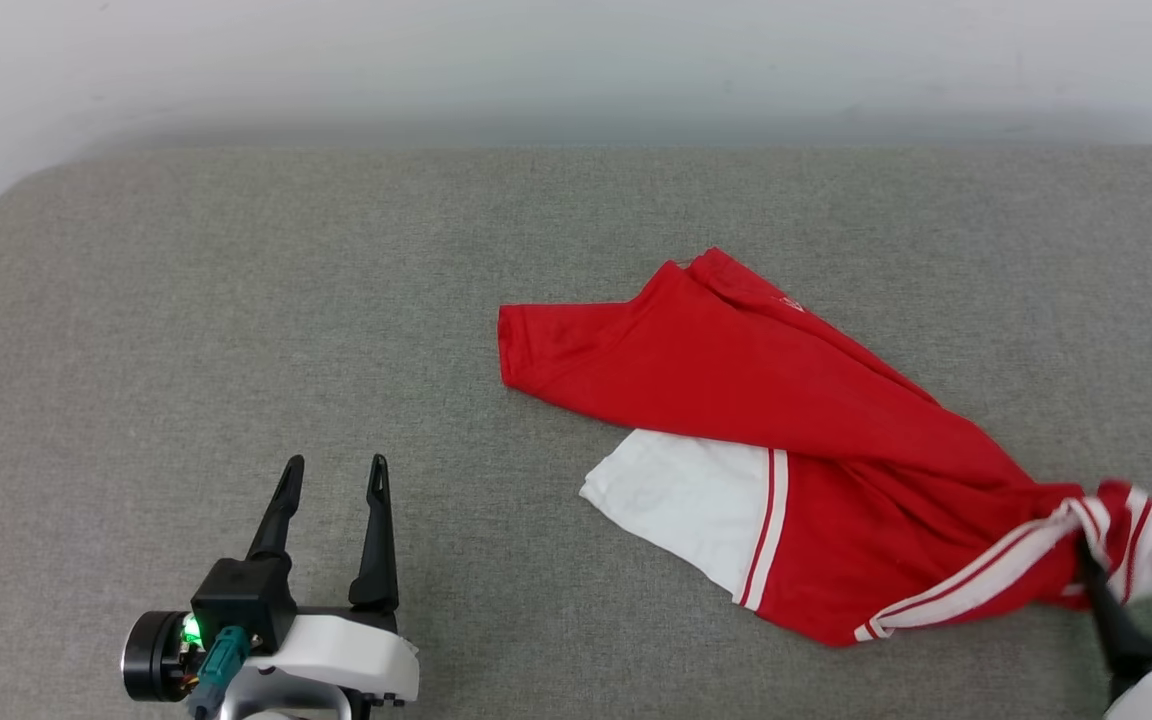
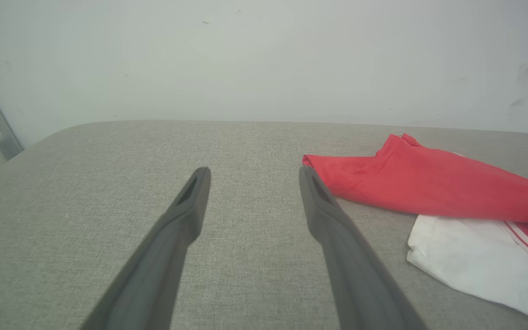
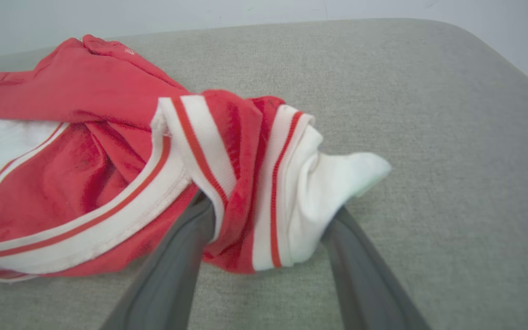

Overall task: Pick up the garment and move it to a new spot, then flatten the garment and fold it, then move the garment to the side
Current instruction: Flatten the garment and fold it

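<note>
The garment (image 1: 736, 400) lies crumpled on the grey padded surface (image 1: 236, 300), right of the middle, with its striped trim bunched at the right end. The right gripper (image 3: 268, 208) has its fingers spread apart around this bunch, which sits loose between them and is not pinched. The left gripper (image 1: 336, 468) is wide open and empty, well apart from the cloth. I judge the placing is nearly done; the right fingers should draw back straight, so the trim does not catch and drag, before flattening begins
</note>
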Tool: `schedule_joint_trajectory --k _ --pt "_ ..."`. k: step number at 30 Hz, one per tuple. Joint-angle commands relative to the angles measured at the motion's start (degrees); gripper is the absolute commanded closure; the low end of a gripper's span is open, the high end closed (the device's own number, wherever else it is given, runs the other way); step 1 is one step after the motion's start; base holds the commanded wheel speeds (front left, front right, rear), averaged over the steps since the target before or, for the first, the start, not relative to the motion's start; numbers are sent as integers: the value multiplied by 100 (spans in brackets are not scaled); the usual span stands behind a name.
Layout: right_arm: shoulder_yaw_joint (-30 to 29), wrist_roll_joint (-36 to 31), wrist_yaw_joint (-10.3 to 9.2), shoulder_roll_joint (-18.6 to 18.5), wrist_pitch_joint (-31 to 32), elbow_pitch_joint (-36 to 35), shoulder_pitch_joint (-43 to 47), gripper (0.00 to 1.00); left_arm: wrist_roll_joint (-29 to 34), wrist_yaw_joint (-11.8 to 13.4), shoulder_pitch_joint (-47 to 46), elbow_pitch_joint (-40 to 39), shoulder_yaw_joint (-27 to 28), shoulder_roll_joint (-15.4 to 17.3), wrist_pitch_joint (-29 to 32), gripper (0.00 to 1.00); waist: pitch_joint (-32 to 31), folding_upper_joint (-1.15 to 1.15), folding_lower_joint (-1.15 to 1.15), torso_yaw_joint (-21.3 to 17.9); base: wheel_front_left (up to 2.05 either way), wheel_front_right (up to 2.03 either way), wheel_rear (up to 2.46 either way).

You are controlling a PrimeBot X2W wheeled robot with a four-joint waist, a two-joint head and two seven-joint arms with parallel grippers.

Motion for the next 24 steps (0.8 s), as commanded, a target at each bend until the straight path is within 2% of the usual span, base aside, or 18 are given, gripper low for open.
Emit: schedule_joint_trajectory --k 1,6,10,16,24 --pt "-259 -102 -8 32 -31 -216 -25 0 -20 -30 40 4 14 -5 -15 0 -20 0 0 -24 0 0 0" --pt "-1374 -706 -7 442 -28 -1343 155 0 10 -72 24 -19 76 -5 -15 0 -77 0 0 -52 0 0 0" --pt "-1900 -1198 -7 818 -29 -2205 255 0 90 -109 -5 -78 84 -5 -15 0 -100 0 0 -28 0 0 0" --pt "-1997 -1727 -8 1235 -27 -2998 445 0 212 -234 -133 -131 239 -5 -15 0 -174 0 0 -3 0 0 0" --pt "-1790 -2113 -8 1462 158 -3285 672 0 283 -354 -157 -201 353 -5 -15 0 -266 0 0 -97 0 0 0"
